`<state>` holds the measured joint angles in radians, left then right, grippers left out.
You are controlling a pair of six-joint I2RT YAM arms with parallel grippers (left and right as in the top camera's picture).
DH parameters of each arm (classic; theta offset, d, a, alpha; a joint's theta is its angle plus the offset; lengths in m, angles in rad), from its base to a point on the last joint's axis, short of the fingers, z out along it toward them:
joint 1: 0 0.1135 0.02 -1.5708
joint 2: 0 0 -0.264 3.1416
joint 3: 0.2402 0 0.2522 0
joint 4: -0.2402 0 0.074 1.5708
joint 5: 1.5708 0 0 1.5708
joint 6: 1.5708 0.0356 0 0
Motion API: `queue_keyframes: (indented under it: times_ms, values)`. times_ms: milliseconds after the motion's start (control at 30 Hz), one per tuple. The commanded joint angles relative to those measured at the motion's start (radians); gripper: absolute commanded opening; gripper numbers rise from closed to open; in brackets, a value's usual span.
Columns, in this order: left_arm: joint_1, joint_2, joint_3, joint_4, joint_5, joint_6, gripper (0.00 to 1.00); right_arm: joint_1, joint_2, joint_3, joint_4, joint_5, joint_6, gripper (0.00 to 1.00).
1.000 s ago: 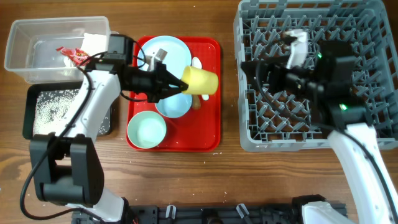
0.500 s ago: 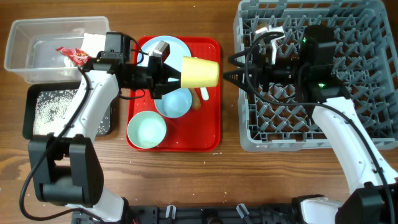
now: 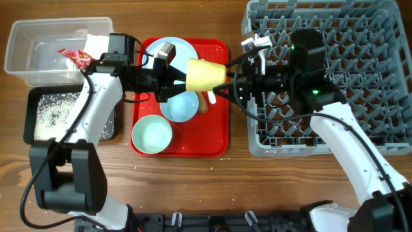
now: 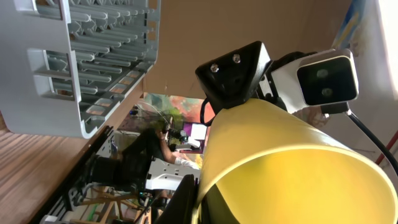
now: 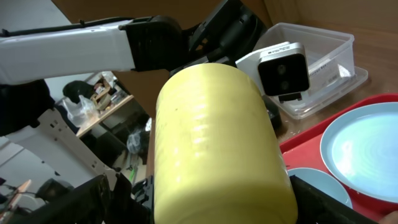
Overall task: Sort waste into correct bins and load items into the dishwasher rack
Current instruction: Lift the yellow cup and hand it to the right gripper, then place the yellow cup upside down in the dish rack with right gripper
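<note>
My left gripper point(image 3: 181, 78) is shut on the rim of the small yellow cup point(image 3: 206, 74), holding it on its side above the red tray; the cup fills the lower right of the left wrist view point(image 4: 292, 168). My right gripper point(image 3: 226, 80) is open, its fingers on either side of the cup's base point(image 5: 217, 149), not closed on it. The pale blue plate point(image 3: 168, 51), blue-white bowl point(image 3: 181, 107) and mint green bowl point(image 3: 152, 135) sit on the red tray. The grey dishwasher rack point(image 3: 360, 138) stands at the right. The spoon is partly hidden.
The clear tub point(image 3: 19, 64) at the far left holds the red wrapper point(image 3: 76, 57) and the white napkin point(image 3: 96, 44). The black tray point(image 3: 31, 122) below it holds rice grains. A brown stick point(image 3: 207, 102) lies on the flat red tray point(image 3: 219, 132).
My right arm has swung left from over the rack to the cup's base. My left gripper has lifted the cup and turned it to face the right gripper.
</note>
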<state>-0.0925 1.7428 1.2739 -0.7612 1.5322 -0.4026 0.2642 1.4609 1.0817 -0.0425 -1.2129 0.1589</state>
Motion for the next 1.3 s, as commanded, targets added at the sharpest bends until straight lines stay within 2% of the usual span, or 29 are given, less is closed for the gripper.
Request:
queue_keyframes:
  times_ms: [0, 400, 667, 767, 967, 1100, 1267]
  values:
    - [-0.021, -0.026, 0.016, 0.011, 0.013, -0.005, 0.04, 0.031, 0.018, 0.005, 0.027, 0.032, -0.021, 0.89]
    - [-0.035, -0.026, 0.016, 0.041, 0.021, -0.006, 0.04, 0.04, 0.023, 0.005, 0.053, 0.064, -0.001, 0.77]
    - [-0.035, -0.026, 0.016, 0.041, 0.02, -0.006, 0.09, 0.04, 0.023, 0.005, 0.053, 0.064, 0.001, 0.61]
    - [-0.035, -0.026, 0.016, 0.041, 0.019, -0.006, 0.1, 0.04, 0.023, 0.005, 0.053, 0.064, 0.001, 0.59]
    - [-0.035, -0.026, 0.016, 0.041, 0.019, -0.005, 0.14, 0.019, 0.021, 0.005, 0.07, 0.026, 0.004, 0.57]
    - [-0.034, -0.026, 0.016, 0.053, 0.019, -0.006, 0.14, -0.035, 0.017, 0.005, 0.141, -0.069, 0.08, 0.57]
    - [-0.034, -0.026, 0.016, 0.068, 0.012, -0.005, 0.15, -0.117, 0.014, 0.005, 0.063, -0.048, 0.077, 0.57]
